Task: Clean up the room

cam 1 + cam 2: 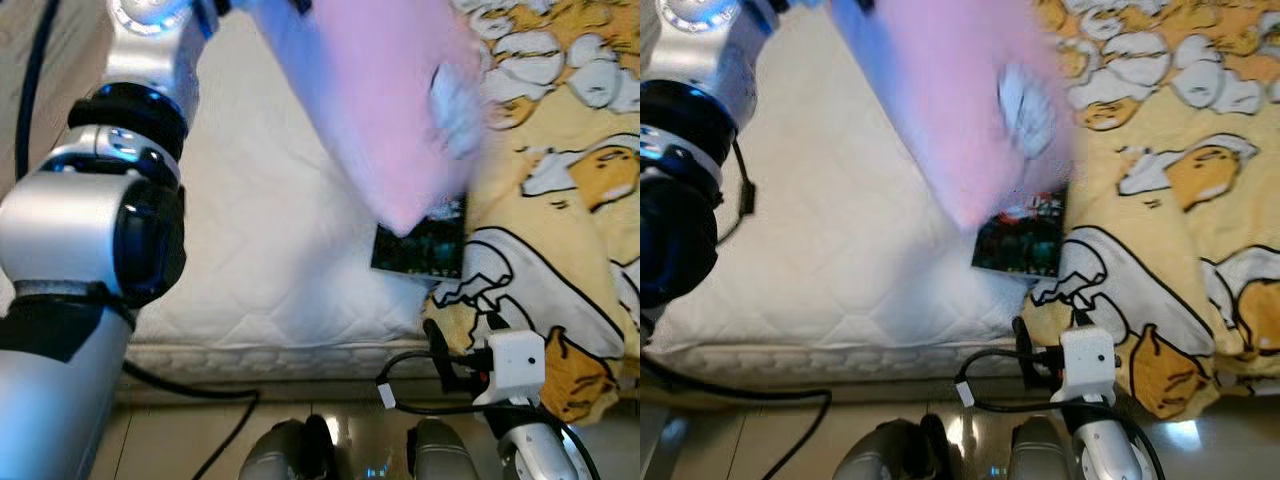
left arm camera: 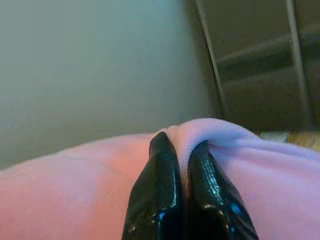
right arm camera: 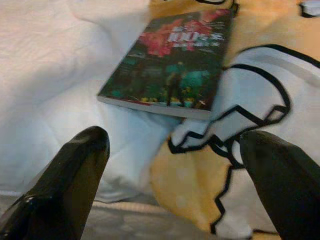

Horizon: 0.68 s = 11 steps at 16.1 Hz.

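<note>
A white quilted mattress (image 1: 270, 250) is filling the space before the robot, its front edge meeting a glossy pale floor (image 1: 180, 440). A yellow cartoon-print blanket (image 1: 1170, 200) is lying over the mattress's right side and spilling over that front edge. Above it all, a pink pillow (image 1: 370, 110), blurred, is hanging in the air over the middle of the bed and hiding part of the blanket and mattress behind it.

The left arm (image 1: 90, 260) is rising up the left side of the head views. In the left wrist view the left gripper (image 2: 182, 165) is pinching a fold of the pillow, its two black fingers (image 2: 162, 175) pressed close together on the cloth, with a plain grey-green wall (image 2: 90, 65) behind.

A dark-covered book (image 3: 170, 60) is lying flat on the mattress, one edge touching the blanket, just below the pillow's lowest corner.

The right gripper (image 3: 175, 165) is hovering low near the bed's front edge with its fingers spread wide and empty, the book beyond them. A black cable (image 1: 200, 395) is trailing along the floor by the bed.
</note>
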Motion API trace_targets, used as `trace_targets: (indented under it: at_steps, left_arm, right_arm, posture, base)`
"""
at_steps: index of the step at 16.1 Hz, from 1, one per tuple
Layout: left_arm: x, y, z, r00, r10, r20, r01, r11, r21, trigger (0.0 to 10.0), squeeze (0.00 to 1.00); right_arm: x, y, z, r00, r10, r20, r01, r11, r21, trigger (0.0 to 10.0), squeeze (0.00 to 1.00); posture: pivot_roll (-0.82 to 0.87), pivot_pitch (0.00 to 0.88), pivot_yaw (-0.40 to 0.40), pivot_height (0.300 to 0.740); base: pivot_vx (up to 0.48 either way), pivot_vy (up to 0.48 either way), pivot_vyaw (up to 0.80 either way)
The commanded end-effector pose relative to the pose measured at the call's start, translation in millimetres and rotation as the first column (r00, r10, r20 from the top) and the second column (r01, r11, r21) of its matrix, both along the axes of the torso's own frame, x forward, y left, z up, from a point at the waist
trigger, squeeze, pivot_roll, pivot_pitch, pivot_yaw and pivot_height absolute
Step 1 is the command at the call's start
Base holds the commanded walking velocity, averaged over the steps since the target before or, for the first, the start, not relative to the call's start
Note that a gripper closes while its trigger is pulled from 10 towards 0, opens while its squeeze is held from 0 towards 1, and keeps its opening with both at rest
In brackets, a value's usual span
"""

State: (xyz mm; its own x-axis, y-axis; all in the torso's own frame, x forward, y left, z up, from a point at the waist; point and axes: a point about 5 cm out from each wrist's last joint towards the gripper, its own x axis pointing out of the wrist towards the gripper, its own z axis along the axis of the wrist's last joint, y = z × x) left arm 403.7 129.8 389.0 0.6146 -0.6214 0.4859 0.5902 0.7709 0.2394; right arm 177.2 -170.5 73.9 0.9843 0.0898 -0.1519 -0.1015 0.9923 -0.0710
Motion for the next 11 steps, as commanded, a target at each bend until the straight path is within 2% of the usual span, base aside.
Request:
trace_targets:
  at_steps: [1,2,3,4,5,6,7,8,9,11]
  left_arm:
    - [7.0,21.1,-19.0,0.987,-0.036,-0.154,0.001,0.975,-0.223,0.0,0.00]
    - [11.1,21.8,-40.4,0.971,-0.044,-0.237,-0.014,0.971,-0.240,0.0,0.00]
    - [14.9,17.3,-75.3,0.941,0.006,-0.338,-0.058,0.988,-0.143,0.0,0.00]
    - [15.6,4.4,-115.9,0.918,0.170,-0.359,-0.115,0.979,0.169,10.0,0.00]
    - [12.2,-9.2,-149.3,0.917,0.276,-0.289,-0.127,0.887,0.444,10.0,0.00]
    - [9.8,-15.0,-159.8,0.927,0.290,-0.237,-0.122,0.832,0.541,10.0,0.00]
    - [7.9,-21.6,-165.9,0.937,0.298,-0.182,-0.143,0.803,0.579,10.0,0.00]
    - [4.9,-31.5,-171.8,0.953,0.295,-0.073,-0.176,0.733,0.657,10.0,0.00]
    - [-4.6,-59.8,-186.2,0.968,0.199,0.154,-0.242,0.574,0.782,10.0,0.00]
    - [-10.0,-73.6,-193.0,0.951,0.119,0.285,-0.307,0.477,0.823,10.0,0.00]
  right_arm:
    - [-3.2,0.0,-2.0,1.000,0.000,-0.002,0.000,1.000,-0.012,10.0,0.00]
    - [-4.4,-0.1,-2.1,1.000,0.002,-0.004,-0.002,1.000,-0.015,10.0,0.00]
    - [-6.7,-0.8,-2.0,1.000,0.004,-0.006,-0.005,1.000,-0.020,10.0,0.00]
    - [-9.3,-2.1,-1.4,1.000,0.006,-0.009,-0.007,1.000,-0.027,10.0,0.00]
    - [-11.1,-2.4,-0.9,1.000,0.008,-0.012,-0.009,0.999,-0.031,10.0,0.00]
    - [-12.4,-3.1,-0.5,1.000,0.008,-0.014,-0.009,0.999,-0.033,10.0,0.00]
    - [-13.8,-3.6,-0.4,1.000,0.008,-0.018,-0.008,0.999,-0.036,10.0,0.00]
    - [-16.1,-4.6,0.0,1.000,0.008,-0.024,-0.009,0.999,-0.041,10.0,0.00]
    - [-27.2,-7.1,2.3,0.999,0.017,-0.045,-0.019,0.998,-0.057,10.0,0.00]
    - [-35.7,-8.8,3.9,0.998,0.018,-0.060,-0.022,0.998,-0.067,10.0,0.00]
  posture:
    - [-0.39,0.082,0.178,0.727]
    - [-0.39,0.085,0.178,0.727]
    - [-0.40,0.091,0.175,0.727]
    - [-0.41,0.098,0.171,0.727]
    - [-0.41,0.103,0.173,0.727]
    - [-0.42,0.112,0.166,0.727]
    - [-0.42,0.116,0.167,0.727]
    - [-0.43,0.131,0.160,0.727]
    - [-0.46,0.183,0.138,0.727]
    - [-0.47,0.189,0.133,0.727]
  base:
    - [0.000,0.000,0.00]
    - [0.000,0.000,0.00]
    - [0.000,0.000,0.00]
    - [0.000,0.000,0.00]
    - [0.000,0.000,0.00]
    - [0.000,0.000,0.00]
    - [0.000,0.000,0.00]
    - [0.000,0.000,0.00]
    - [0.000,0.000,0.00]
    - [0.000,0.000,0.00]
